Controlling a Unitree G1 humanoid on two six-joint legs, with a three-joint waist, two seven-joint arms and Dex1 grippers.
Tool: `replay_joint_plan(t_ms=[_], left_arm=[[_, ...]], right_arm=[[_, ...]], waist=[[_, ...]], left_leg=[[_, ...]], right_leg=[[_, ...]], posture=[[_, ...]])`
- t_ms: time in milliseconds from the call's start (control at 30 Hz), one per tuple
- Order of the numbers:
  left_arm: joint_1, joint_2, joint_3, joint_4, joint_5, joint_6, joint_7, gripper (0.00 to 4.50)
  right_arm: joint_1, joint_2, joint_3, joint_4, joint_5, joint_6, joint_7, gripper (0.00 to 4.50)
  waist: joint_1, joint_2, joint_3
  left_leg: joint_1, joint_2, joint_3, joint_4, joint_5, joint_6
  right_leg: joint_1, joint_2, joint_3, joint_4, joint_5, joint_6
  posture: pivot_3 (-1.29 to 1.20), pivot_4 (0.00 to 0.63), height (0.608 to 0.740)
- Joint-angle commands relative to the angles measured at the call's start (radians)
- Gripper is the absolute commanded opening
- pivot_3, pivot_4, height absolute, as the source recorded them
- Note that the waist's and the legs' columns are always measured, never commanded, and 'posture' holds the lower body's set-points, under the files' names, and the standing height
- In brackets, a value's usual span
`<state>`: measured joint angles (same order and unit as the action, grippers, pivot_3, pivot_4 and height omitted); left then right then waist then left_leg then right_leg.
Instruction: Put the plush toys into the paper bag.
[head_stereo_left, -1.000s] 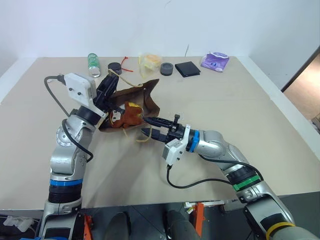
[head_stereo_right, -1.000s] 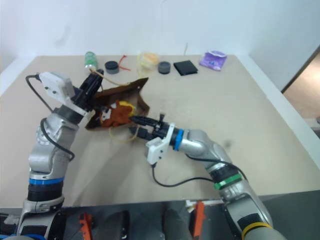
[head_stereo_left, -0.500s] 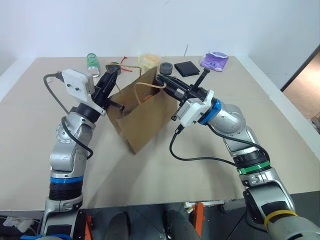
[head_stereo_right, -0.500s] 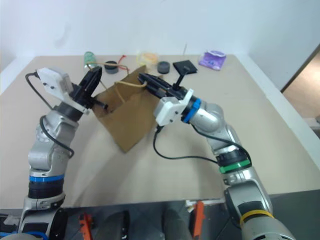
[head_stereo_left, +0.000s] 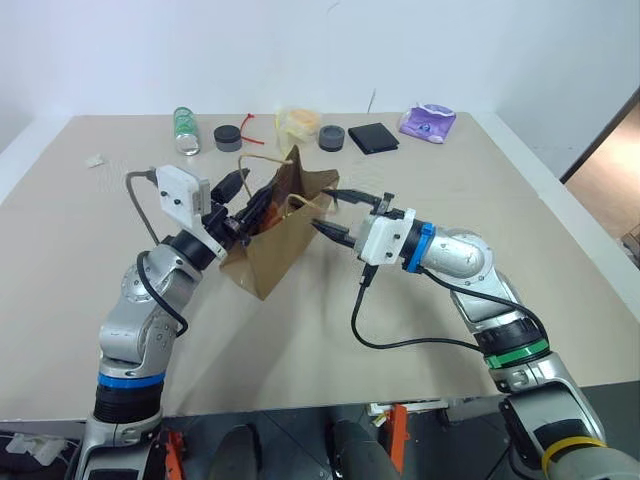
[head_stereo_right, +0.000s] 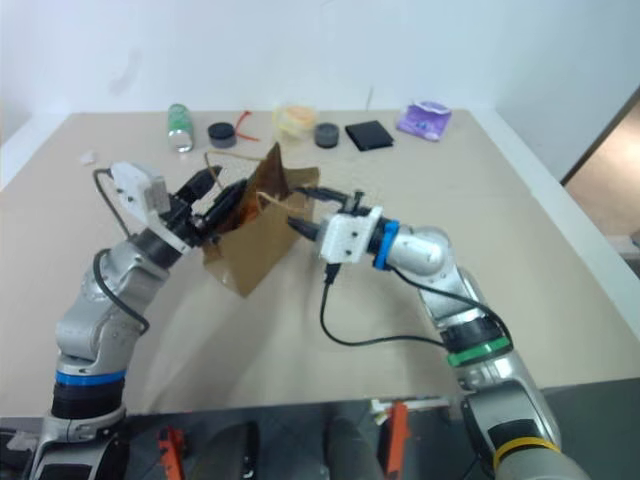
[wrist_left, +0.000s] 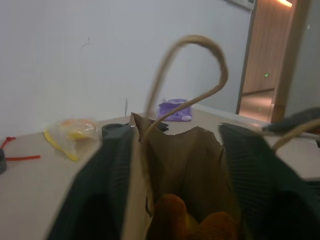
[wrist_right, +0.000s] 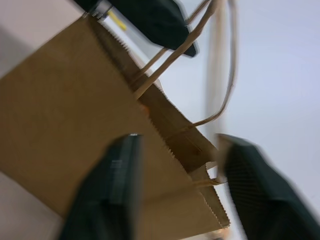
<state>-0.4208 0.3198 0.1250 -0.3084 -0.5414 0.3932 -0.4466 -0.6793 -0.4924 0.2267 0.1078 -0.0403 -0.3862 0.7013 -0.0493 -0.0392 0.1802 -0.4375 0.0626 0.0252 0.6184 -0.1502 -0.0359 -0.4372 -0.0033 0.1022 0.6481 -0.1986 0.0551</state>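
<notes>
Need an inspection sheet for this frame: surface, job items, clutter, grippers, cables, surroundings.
Surface: beige table, scrap at far left.
Job's things: paper bag upright, mouth open; brown plush toy inside.
Clutter: green bottle, two dark discs, yellowish plastic bag, black pad, purple packet along far edge.
Grippers: left gripper open at bag rim; right gripper open beside bag.
Cables: black wrist cable on each arm.
Surroundings: white wall, doorway at right.

We are in a plain indoor test room, set up like a lab. Evidence: a bare beige table (head_stereo_left: 480, 160) against blank white walls, an open doorway (head_stereo_left: 605, 150) at the right, and assorted small test items lined along the table's far edge.
</notes>
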Motion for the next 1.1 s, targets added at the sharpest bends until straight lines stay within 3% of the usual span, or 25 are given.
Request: replay_joint_plan(t_ms=[33, 200, 267, 300, 367, 567, 600, 833, 1100], left_arm=[[-0.002, 0.052, 0.072, -0.042, -0.089, 0.078, -0.011, 4.5], [0.061, 0.136, 0.173, -0.092, -0.294, 0.244, -0.034, 4.5], [0.092, 0.168, 0.204, -0.113, -0.394, 0.312, -0.045, 4.5], [0.11, 0.186, 0.213, -0.127, -0.424, 0.333, -0.051, 4.5], [0.149, 0.223, 0.221, -0.158, -0.477, 0.374, -0.067, 4.5], [0.192, 0.259, 0.172, -0.183, -0.407, 0.336, -0.091, 4.5], [0.195, 0.263, 0.161, -0.178, -0.384, 0.321, -0.098, 4.5], [0.197, 0.258, 0.132, -0.131, -0.273, 0.245, -0.123, 4.5], [0.19, 0.227, 0.067, -0.057, -0.143, 0.156, -0.135, 4.5]], right_arm=[[0.0, 0.019, -0.074, -0.093, 0.134, 0.117, 0.012, 4.41], [0.051, 0.028, -0.149, -0.186, 0.413, 0.551, 0.039, 4.41], [0.075, 0.016, -0.147, -0.207, 0.459, 0.662, 0.06, 4.41], [0.082, 0.02, -0.146, -0.215, 0.478, 0.724, 0.053, 4.19], [0.096, 0.037, -0.125, -0.238, 0.512, 0.8, 0.062, 3.55], [0.063, 0.129, -0.052, -0.263, 0.521, 0.913, 0.055, 0.33], [0.043, 0.154, -0.036, -0.253, 0.514, 0.918, 0.055, 0.1], [-0.088, 0.285, 0.01, -0.076, 0.429, 0.884, 0.025, 0.1], [-0.137, 0.37, 0.018, 0.03, 0.364, 0.828, 0.031, 0.1]], waist=[[0.0, 0.0, 0.0], [0.001, 0.0, 0.0], [0.0, 0.0, 0.0], [0.0, 0.0, 0.0], [0.0, 0.0, 0.0], [-0.002, 0.0, 0.0], [-0.003, 0.0, 0.0], [-0.004, 0.0, 0.0], [-0.004, 0.0, 0.0]], left_leg=[[0.0, 0.0, 0.0, 0.0, 0.0, 0.0], [0.0, 0.0, -0.001, 0.0, 0.0, 0.0], [-0.001, 0.0, 0.0, 0.0, 0.0, 0.0], [-0.001, 0.0, 0.0, 0.0, 0.0, 0.0], [-0.001, 0.001, 0.0, 0.0, 0.0, 0.0], [0.0, 0.001, 0.0, 0.0, 0.0, 0.0], [0.0, 0.001, -0.001, 0.0, 0.0, 0.0], [-0.001, 0.001, 0.0, 0.0, 0.0, 0.0], [-0.003, 0.001, 0.0, -0.001, 0.0, 0.0]], right_leg=[[0.0, 0.0, 0.0, 0.0, 0.0, 0.0], [0.0, 0.0, -0.001, 0.0, 0.0, 0.0], [0.0, -0.001, -0.001, 0.0, -0.001, 0.0], [0.0, -0.001, -0.001, 0.0, -0.001, -0.001], [-0.001, 0.0, -0.001, 0.0, -0.001, -0.001], [-0.002, 0.0, -0.001, 0.0, 0.0, -0.002], [-0.002, 0.0, -0.001, 0.0, 0.0, -0.002], [-0.002, 0.0, -0.002, 0.0, 0.0, -0.002], [-0.003, 0.0, -0.002, 0.0, -0.001, -0.002]], posture=[[0.0, 0.15, 0.74], [0.0, 0.15, 0.74], [0.0, 0.15, 0.74], [0.0, 0.15, 0.74], [0.0, 0.15, 0.74], [0.0, 0.15, 0.74], [0.0, 0.15, 0.74], [0.0, 0.15, 0.74], [0.0, 0.15, 0.74]])
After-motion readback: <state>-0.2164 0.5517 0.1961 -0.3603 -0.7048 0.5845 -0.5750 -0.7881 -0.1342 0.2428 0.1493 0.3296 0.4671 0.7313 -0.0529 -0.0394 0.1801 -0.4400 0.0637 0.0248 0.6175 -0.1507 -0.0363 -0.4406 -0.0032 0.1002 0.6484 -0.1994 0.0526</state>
